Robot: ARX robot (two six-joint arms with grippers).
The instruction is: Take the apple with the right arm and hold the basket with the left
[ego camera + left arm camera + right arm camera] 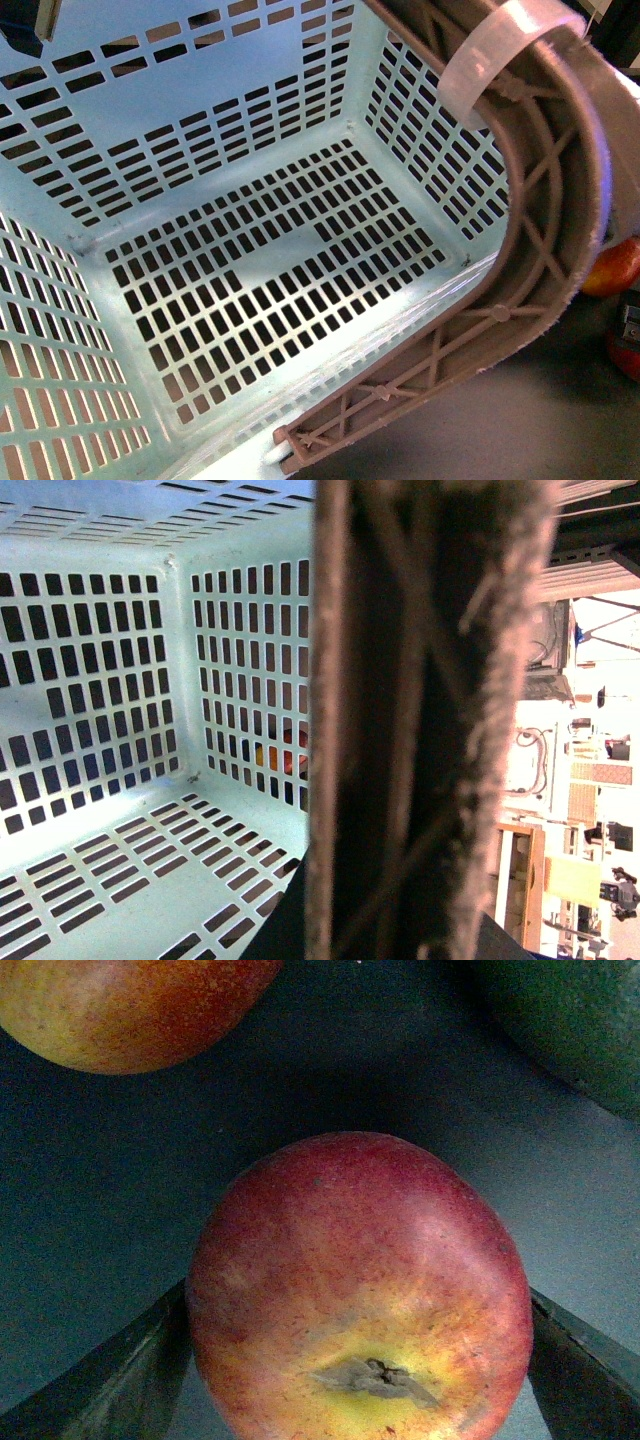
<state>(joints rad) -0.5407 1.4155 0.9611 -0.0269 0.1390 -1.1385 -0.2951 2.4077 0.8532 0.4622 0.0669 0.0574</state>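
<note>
- My right wrist view shows the apple (370, 1230). It sits on the dark table (90, 1190), between the fingers (110, 1380) of my right claw (358, 1293).
- One finger is right up against each side of it. I cannot tell if they squeeze it.
- That view also shows a yellow-red mango-like fruit (120, 1010) and a dark green thing (580, 1020) near the apple.
- My front view shows the basket (60, 120) tilted, its brown handle (560, 200) with a white band (500, 50), and the mango-like fruit (615, 268) and part of the apple outside.
- My left wrist view is filled by the blurry handle (420, 730) and the basket (90, 680). My left claw shows a little at the bottom.
</note>
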